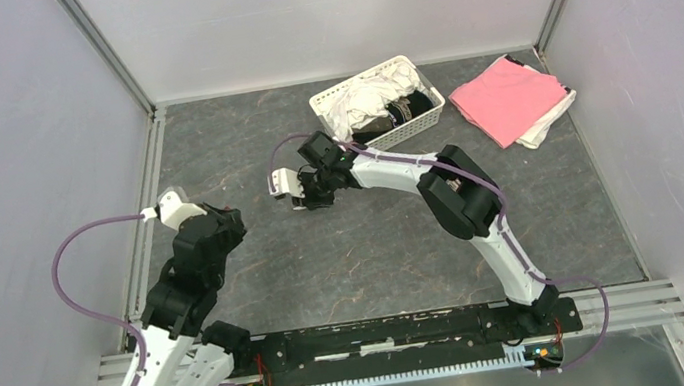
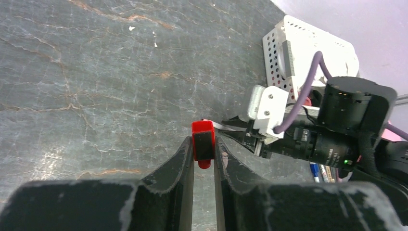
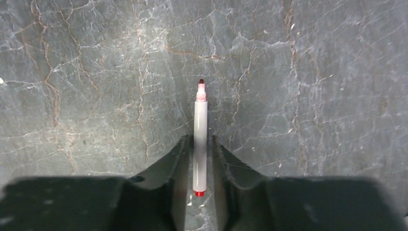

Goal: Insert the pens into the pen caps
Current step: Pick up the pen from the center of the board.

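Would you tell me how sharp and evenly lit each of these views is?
Top view: even, soft light, faint shadows. Left wrist: cap sharp, near fingers dark and blurred, pale glare on the table. Right wrist: pen crisp, fingers a dark blur.

right pincer (image 3: 199, 143) mid-table, basket (image 1: 405, 130) behind, tabletop (image 1: 358, 261) open

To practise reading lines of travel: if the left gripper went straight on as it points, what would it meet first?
Probably the tip of the pen, sticking out of the right gripper just beyond the cap; depth is unclear.
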{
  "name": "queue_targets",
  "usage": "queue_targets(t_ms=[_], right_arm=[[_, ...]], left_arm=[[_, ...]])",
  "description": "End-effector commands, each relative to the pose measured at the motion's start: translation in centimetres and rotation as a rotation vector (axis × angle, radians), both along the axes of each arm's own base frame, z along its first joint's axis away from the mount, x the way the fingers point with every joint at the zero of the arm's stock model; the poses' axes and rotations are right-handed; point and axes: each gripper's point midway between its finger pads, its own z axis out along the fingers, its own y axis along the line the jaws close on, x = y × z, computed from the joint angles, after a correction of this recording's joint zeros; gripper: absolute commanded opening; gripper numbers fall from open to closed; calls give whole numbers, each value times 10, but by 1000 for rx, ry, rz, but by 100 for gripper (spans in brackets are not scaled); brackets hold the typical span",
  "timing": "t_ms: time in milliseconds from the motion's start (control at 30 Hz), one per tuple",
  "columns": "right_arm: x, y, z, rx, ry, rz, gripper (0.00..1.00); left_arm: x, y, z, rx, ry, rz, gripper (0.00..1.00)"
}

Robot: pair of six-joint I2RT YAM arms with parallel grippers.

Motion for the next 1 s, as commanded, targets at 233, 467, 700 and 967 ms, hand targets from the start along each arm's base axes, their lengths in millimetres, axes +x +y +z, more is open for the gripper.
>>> queue_targets(t_ms=[233, 467, 700, 967], right_arm=[[-26, -40, -20, -88, 118, -27, 0], [-40, -79, 43, 145, 178, -115, 0], [-75, -107, 91, 355, 344, -194, 0], [-83, -108, 153, 586, 525, -232, 0]], left_arm=[[16, -35, 35, -270, -181, -74, 2], [31, -75, 39, -500, -293, -199, 2], [53, -103, 38, -546, -375, -311, 2], [65, -151, 44, -696, -413, -525, 2]])
